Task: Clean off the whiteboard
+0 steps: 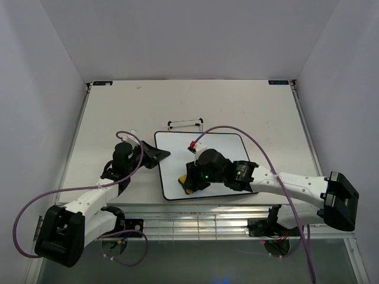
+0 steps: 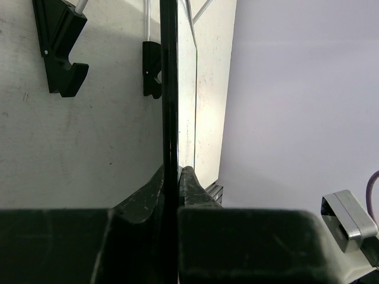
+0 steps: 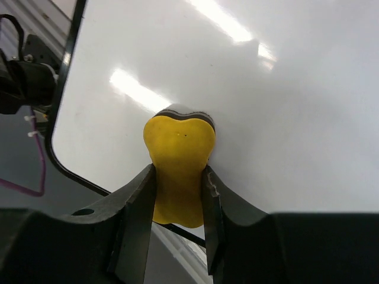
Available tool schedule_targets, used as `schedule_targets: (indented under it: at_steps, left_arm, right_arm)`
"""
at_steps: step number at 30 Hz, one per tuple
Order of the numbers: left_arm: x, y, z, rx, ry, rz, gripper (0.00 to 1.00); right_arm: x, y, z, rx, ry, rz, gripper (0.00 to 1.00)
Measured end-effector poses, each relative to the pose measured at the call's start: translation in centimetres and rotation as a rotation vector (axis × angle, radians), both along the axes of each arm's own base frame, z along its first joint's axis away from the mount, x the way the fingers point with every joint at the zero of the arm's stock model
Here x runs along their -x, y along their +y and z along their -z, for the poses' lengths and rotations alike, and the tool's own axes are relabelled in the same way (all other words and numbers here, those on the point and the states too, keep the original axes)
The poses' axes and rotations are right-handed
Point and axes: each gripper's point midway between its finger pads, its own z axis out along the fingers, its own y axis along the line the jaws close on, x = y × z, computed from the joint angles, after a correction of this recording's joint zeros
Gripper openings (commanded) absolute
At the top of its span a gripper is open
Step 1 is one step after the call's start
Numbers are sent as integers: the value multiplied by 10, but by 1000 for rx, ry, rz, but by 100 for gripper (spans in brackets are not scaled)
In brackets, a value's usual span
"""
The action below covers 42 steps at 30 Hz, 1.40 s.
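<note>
The left jaws pinch the thin black edge of the whiteboard point(image 1: 219, 154), which is held up off the table point(image 1: 249, 106), its glossy white face stretching away from them toward the right jaws. The right jaws, poised over the board's near corner, are clamped on a yellow eraser point(image 3: 179, 160) whose dark underside touches the white surface. Beyond both sets of jaws, a wire stand point(image 1: 185, 123) sits just past the board's far edge.
</note>
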Motion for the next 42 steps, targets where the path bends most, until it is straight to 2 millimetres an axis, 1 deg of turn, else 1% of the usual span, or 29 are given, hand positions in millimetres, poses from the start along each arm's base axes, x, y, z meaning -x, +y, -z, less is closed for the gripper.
schedule_targets:
  at_steps: [2,5,11,14,19,23,27,30,32,34,35,36,38,42]
  left_arm:
    - [0,0,0,1,1,-2,0]
    - [0,0,0,1,1,-2,0]
    - [0,0,0,0,2,0,0]
    - [0,0,1,-2,2,1,0]
    - [1,0,1,-2,2,1,0]
    - [1,0,1,-3,1,0,0]
    - [1,0,1,-3,-1,-1,0]
    - [2,1,2,-3,1,-1,0]
    - [2,0,2,-3,1,1,0]
    - [2,0,2,-3,2,2,0]
    - [2,0,2,-3,3,2,0]
    - [2,0,2,-3,2,3,0]
    - [3,0,2,-3,3,3,0]
    - [3,0,2,-1,1,3,0]
  right_arm:
    - [-1,-9,4,25,-19,27,13]
    - [-2,-17,7,51,-41,53,13]
    - [1,-15,7,60,-75,78,12]
    - [7,-7,4,51,-78,83,12]
    - [19,17,-6,16,-82,71,13]
    - [20,32,-11,9,-87,65,12]
    - [18,35,-12,9,-92,72,13]
    - [14,30,-10,-14,-79,98,13]
    - [6,19,-6,-27,-70,133,13]
    - [-7,-2,3,-47,-54,194,13]
    - [-15,-19,11,-54,-36,241,13]
    - [-20,-31,17,-58,-28,271,13]
    - [-34,-63,32,-67,-2,358,13]
    - [-62,-124,55,-106,43,525,13]
